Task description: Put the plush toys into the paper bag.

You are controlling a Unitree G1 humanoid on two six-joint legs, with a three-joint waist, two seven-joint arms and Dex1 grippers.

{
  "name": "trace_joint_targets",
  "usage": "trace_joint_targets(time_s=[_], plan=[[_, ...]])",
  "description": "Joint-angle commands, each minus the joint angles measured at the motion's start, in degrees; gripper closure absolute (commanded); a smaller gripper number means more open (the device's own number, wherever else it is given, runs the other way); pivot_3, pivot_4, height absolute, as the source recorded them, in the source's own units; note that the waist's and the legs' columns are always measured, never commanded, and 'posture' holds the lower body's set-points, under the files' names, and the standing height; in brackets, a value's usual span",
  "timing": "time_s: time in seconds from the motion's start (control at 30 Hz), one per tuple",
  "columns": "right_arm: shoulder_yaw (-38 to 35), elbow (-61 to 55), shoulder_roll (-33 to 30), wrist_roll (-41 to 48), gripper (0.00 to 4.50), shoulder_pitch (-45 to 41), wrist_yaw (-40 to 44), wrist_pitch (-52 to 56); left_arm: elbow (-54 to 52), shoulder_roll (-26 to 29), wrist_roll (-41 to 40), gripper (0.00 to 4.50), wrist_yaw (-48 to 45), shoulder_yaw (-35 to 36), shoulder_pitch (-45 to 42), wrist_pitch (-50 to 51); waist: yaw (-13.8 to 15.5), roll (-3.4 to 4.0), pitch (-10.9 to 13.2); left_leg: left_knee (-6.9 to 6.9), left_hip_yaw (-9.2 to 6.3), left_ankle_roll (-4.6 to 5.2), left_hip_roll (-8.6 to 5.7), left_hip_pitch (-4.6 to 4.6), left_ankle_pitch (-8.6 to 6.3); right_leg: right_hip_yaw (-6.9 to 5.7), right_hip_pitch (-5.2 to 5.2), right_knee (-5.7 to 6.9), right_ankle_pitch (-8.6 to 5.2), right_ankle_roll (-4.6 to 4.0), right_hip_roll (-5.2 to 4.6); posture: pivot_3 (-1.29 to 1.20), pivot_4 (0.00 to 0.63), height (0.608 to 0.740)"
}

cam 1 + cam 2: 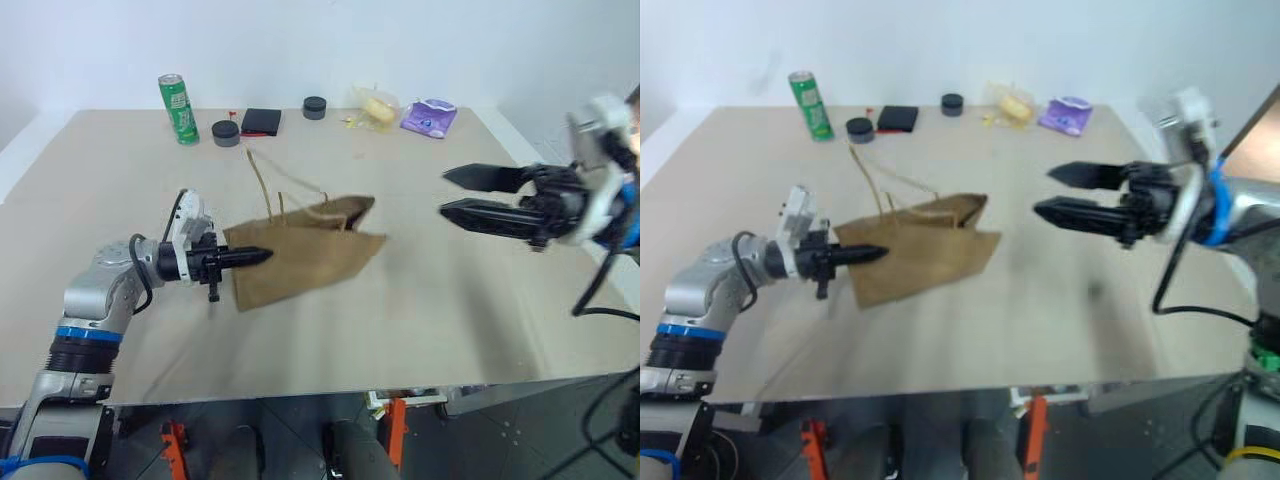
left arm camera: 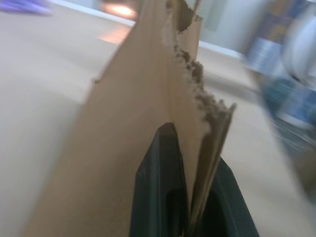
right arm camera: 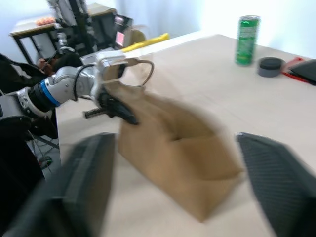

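Brown kraft paper bag (image 1: 305, 255) hangs tilted mid-frame, left of centre over the beige table (image 1: 450, 320), mouth edge toward frame left, twisted-paper handles (image 1: 270, 195) looping upward. Left gripper (image 1: 255, 256) at centre-left points toward frame right, fingers pressed together pinching the bag's torn top edge; left wrist view shows the paper wall clamped between the black fingers (image 2: 160, 187). Right gripper (image 1: 462, 192) sits at right-centre, off the bag, pointing toward frame left, fingers spread wide with nothing between them. Plush toys: cannot tell where they are. Along the top edge of the table: green can (image 1: 178, 108) upper left, two black round lids (image 1: 226, 132), black flat box (image 1: 261, 121), clear packet with yellowish food (image 1: 376, 107), purple packet (image 1: 430, 117) upper right of centre.
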Motion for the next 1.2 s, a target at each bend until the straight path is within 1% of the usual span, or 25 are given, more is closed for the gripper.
trace_joint_targets(time_s=[0.03,0.13,0.3,0.4,0.47,0.5,0.67,0.77,0.8,0.87,0.9,0.93,0.97,1.1,1.13,1.2], plan=[[2.06,1.01,-4.37,-1.77,0.11,0.09,6.19,-3.82,-0.78,2.14,0.99,4.5,-4.99,-2.17,0.49,-1.04,-0.01,0.07,0.01,0.0,-0.02,0.0,0.01,0.01,0.0,0.0,0.0,0.01,0.0,0.0,0.03,0.0,0.15,0.74],[3.38,1.87,-4.54,-2.2,0.11,-0.72,6.68,-4.8,1.03,1.32,1.84,4.5,-5.42,-2.75,-0.62,-1.71,0.01,0.07,0.01,0.01,-0.03,0.0,0.03,0.04,0.0,-0.01,0.01,0.06,-0.02,-0.03,0.05,0.0,0.15,0.74],[5.1,0.95,-3.35,-2.14,0.11,-1.89,5.05,-5.0,3.38,-1.01,-2.1,4.5,-3.33,1.13,-5.13,2.24,0.17,0.08,0.01,0.14,-0.01,0.0,-0.03,-0.08,0.0,0.01,-0.02,0.05,0.04,0.08,-0.03,0.0,0.15,0.74],[5.51,0.67,-3.38,-2.12,0.11,-1.83,4.9,-5.19,2.3,-0.93,-6.14,4.5,-2.93,3.94,-6.73,6.76,0.15,0.08,0.01,0.14,0.04,-0.03,-0.1,-0.14,-0.02,0.06,-0.04,0.04,0.0,0.23,-0.13,0.0,0.15,0.74],[5.67,0.98,-3.39,-2.28,0.11,-1.96,4.84,-5.42,2.03,-0.78,-7.32,4.5,-2.67,4.77,-7.15,8.17,0.16,0.08,0.02,0.14,0.03,-0.06,-0.1,-0.15,-0.06,0.07,-0.05,0.04,0.04,0.39,-0.12,0.0,0.15,0.74],[5.78,0.97,-3.42,-2.35,0.11,-1.94,4.88,-5.51,1.71,-0.43,-7.06,4.5,-3.08,4.5,-6.71,8.17,0.17,0.08,0.02,0.13,0.01,-0.06,-0.1,-0.16,-0.06,0.06,-0.05,0.04,0.08,0.5,-0.11,0.0,0.15,0.74],[6.2,0.4,-3.36,-2.14,0.11,-1.81,4.91,-5.45,0.31,1.56,-4.08,4.5,-6.41,0.76,-2.23,6.44,0.06,0.09,0.02,0.09,0.02,-0.08,-0.08,-0.12,-0.11,0.06,-0.05,0.04,0.04,0.47,-0.07,0.0,0.15,0.74],[6.32,0.03,-3.43,-1.85,0.11,-1.77,5.13,-5.21,1.61,2.25,-0.41,4.5,-7.4,-1.75,-1.0,3.2,0.19,0.09,0.02,0.1,-0.03,-0.08,-0.07,-0.12,-0.11,0.02,-0.05,0.05,0.04,0.43,-0.07,0.0,0.15,0.74],[6.35,-0.13,-3.45,-1.76,0.04,-1.72,5.2,-5.13,2.1,2.24,0.66,4.23,-7.55,-2.23,-0.81,1.9,0.22,0.09,0.02,0.13,-0.03,-0.08,-0.07,-0.13,-0.11,0.02,-0.05,0.05,-0.06,0.26,-0.07,0.0,0.15,0.74],[6.46,-0.29,-3.44,-1.68,0.0,-1.7,5.22,-5.07,2.77,1.78,1.03,3.63,-7.48,-2.14,-1.06,1.44,0.23,0.09,0.02,0.16,-0.01,-0.07,-0.08,-0.13,-0.1,0.03,-0.04,0.05,-0.08,0.19,-0.09,0.0,0.15,0.74],[6.54,-0.32,-3.42,-1.66,0.0,-1.74,5.2,-5.07,3.0,1.58,1.16,3.46,-7.33,-2.0,-1.31,1.3,0.23,0.09,0.02,0.17,0.01,-0.07,-0.08,-0.13,-0.1,0.04,-0.04,0.05,-0.08,0.2,-0.1,0.0,0.15,0.74],[6.6,-0.36,-3.4,-1.6,0.0,-1.78,5.13,-5.04,3.07,1.48,1.09,2.76,-7.39,-1.87,-1.5,1.4,0.23,0.09,0.02,0.18,0.03,-0.07,-0.09,-0.12,-0.1,0.05,-0.03,0.05,-0.07,0.2,-0.12,0.0,0.15,0.74],[6.64,-0.45,-3.36,-1.49,0.0,-1.82,5.03,-4.96,2.99,1.41,0.91,2.37,-7.37,-1.62,-1.65,1.56,0.23,0.09,0.02,0.18,0.04,-0.07,-0.09,-0.12,-0.11,0.07,-0.03,0.05,-0.07,0.21,-0.12,0.0,0.15,0.74],[6.63,-0.94,-3.08,-1.01,0.0,-1.54,4.45,-4.73,1.01,2.11,-0.66,0.38,-6.93,0.12,-1.7,3.09,0.23,0.09,0.02,0.18,0.03,-0.08,-0.09,-0.13,-0.11,0.06,-0.04,0.05,-0.07,0.22,-0.11,0.0,0.15,0.74],[6.22,-1.2,-3.12,-0.75,0.0,-0.97,4.26,-4.56,-0.49,2.84,-1.49,0.03,-6.57,0.87,-1.52,4.31,0.24,0.09,0.02,0.17,0.03,-0.08,-0.08,-0.13,-0.11,0.06,-0.04,0.05,-0.07,0.22,-0.1,0.0,0.15,0.74],[4.9,-1.84,-3.12,0.06,0.0,0.54,3.35,-3.73,-4.34,4.59,-4.02,0.03,-5.13,3.31,-0.84,7.7,0.23,0.08,0.02,0.16,0.0,-0.08,-0.06,-0.15,-0.11,0.04,-0.05,0.05,-0.07,0.23,-0.08,0.0,0.15,0.74]])
